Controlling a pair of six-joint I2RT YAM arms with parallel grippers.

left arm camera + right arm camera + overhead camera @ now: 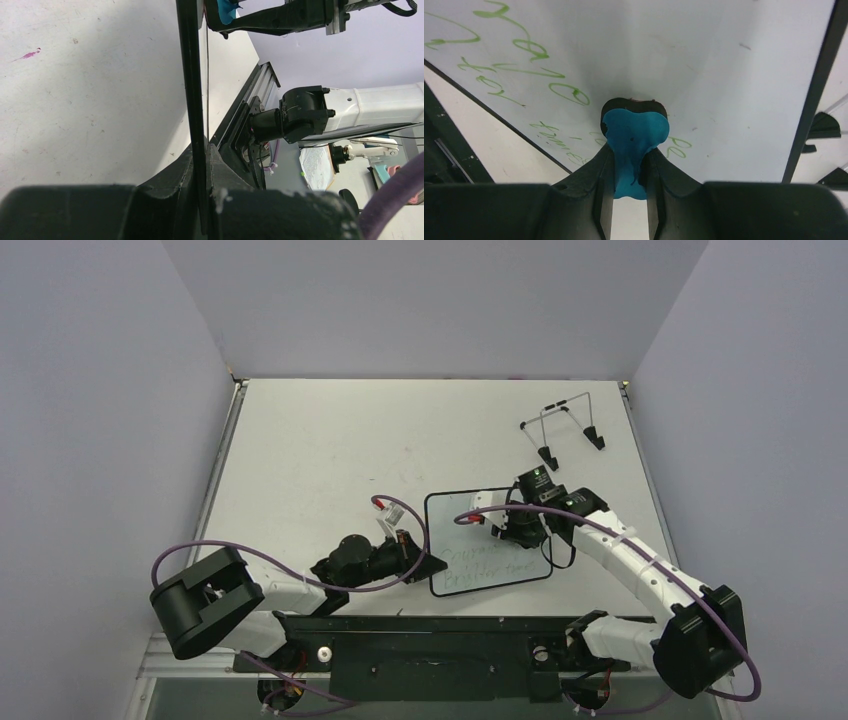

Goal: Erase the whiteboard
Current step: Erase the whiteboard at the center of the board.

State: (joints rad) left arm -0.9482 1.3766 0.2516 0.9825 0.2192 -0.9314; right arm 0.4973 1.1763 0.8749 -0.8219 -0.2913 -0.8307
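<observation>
Whiteboard (455, 540) sits at centre of the overhead frame, with green writing across its lower part. Left fingers (172, 172) are clamped on its black rim at the lower-left edge. Right fingers (584, 175) are clamped on a blue eraser (634, 132), whose tip is against the board face. Wire stand (565, 425) stands on the counter (320, 450) at upper right, well apart.

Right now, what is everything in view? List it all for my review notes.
whiteboard: one, white with a black rim, mid-table between the two grippers
handwriting: several lines, green, on the board's near part
eraser: one, blue, clamped in the right gripper over the board
wire stand: one, thin wire with black feet, far right of the table
table: one, white, under everything
left gripper: one, black, shut on the whiteboard's left edge
right gripper: one, black, shut on the eraser
arms: two, white and black with purple cables, based at the near edge
</observation>
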